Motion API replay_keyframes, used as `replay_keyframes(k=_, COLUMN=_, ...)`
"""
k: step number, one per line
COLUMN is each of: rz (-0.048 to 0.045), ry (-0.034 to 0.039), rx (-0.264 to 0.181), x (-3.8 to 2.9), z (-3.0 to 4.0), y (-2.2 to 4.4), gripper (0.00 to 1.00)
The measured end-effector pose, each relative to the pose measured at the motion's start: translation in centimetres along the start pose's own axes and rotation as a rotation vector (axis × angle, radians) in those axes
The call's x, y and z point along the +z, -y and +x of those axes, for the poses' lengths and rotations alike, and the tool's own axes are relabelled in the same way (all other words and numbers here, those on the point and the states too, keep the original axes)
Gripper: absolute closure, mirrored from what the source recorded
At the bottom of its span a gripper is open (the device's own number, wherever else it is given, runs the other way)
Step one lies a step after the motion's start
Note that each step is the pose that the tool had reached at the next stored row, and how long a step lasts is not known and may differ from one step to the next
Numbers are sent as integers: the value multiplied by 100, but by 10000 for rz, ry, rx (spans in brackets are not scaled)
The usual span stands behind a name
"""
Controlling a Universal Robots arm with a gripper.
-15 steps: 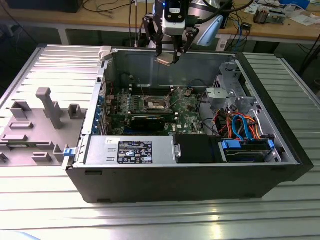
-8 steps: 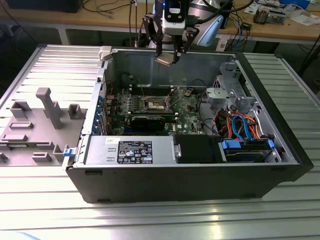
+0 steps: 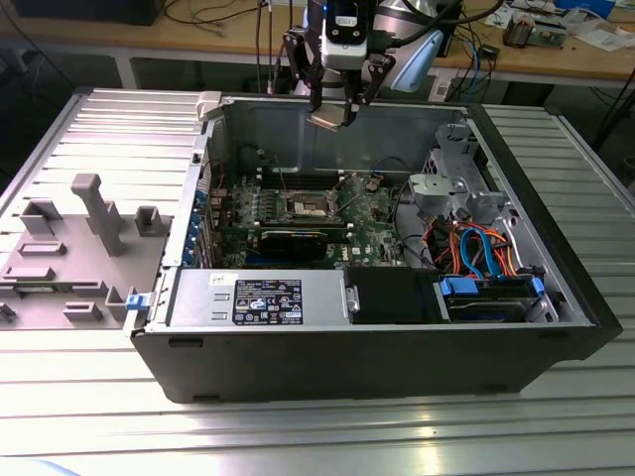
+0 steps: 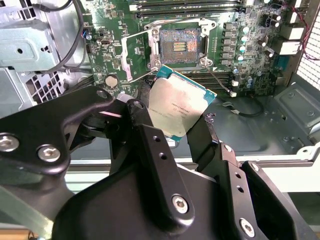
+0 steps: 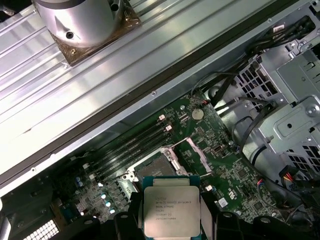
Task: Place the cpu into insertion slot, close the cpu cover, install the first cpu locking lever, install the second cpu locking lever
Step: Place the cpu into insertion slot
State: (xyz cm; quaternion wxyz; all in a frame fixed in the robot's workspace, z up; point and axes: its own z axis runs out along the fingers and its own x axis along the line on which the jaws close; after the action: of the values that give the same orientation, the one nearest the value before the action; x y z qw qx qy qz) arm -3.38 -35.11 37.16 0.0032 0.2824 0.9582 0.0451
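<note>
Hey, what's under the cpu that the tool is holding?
Below the cpu lies the green motherboard, its insertion slot bare and the cpu cover swung open. The chip's underside and the board patch behind it are hidden.

small printed lines stand on the metal top of the cpu (image 5: 171, 210), and a label (image 3: 268, 300) with print sits on the near power supply box (image 3: 198, 297); none of it can be read.

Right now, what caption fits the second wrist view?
Gripper holds the cpu above the green motherboard, its insertion slot uncovered.
</note>
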Motion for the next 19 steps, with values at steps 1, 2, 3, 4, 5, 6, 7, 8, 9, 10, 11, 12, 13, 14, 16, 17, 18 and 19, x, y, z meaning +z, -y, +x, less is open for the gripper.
replay_keyframes(k=1, rz=0, ry=0, rx=7, x=0, z=0, y=0, gripper=46)
replay_keyframes(k=2, rz=1, ry=1, rx=10, x=0, z=0, y=0, gripper=46)
replay_keyframes(k=3, rz=0, ry=1, rx=15, x=0, z=0, y=0, gripper=46)
replay_keyframes(k=4, rz=0, ry=2, rx=21, x=0, z=0, y=0, gripper=46)
replay_keyframes(k=5, rz=1, ry=2, rx=22, x=0, z=0, y=0, gripper=46)
replay_keyframes(k=6, rz=0, ry=2, rx=23, x=0, z=0, y=0, gripper=46)
replay_keyframes(k=7, rz=0, ry=2, rx=24, x=0, z=0, y=0, gripper=46)
replay_keyframes(k=8, rz=0, ry=2, rx=24, x=0, z=0, y=0, gripper=46)
replay_keyframes(k=9, rz=0, ry=2, rx=25, x=0, z=0, y=0, gripper=46)
replay_keyframes(k=10, rz=0, ry=3, rx=27, x=0, z=0, y=0, gripper=46)
replay_keyframes(k=11, rz=0, ry=2, rx=33, x=0, z=0, y=0, gripper=46)
replay_keyframes(k=12, rz=0, ry=3, rx=38, x=0, z=0, y=0, gripper=46)
replay_keyframes(k=13, rz=0, ry=4, rx=47, x=0, z=0, y=0, gripper=46)
replay_keyframes(k=14, rz=-1, ry=5, rx=62, x=0, z=0, y=0, gripper=46)
replay_keyframes(k=16, rz=-2, ry=9, rx=102, x=0, z=0, y=0, gripper=46)
replay_keyframes(k=17, rz=-2, ry=11, rx=124, x=0, z=0, y=0, gripper=46)
replay_keyframes(k=18, rz=-2, ry=13, rx=146, x=0, z=0, y=0, gripper=46)
replay_keyframes(k=19, rz=-2, ry=16, rx=182, x=0, z=0, y=0, gripper=46)
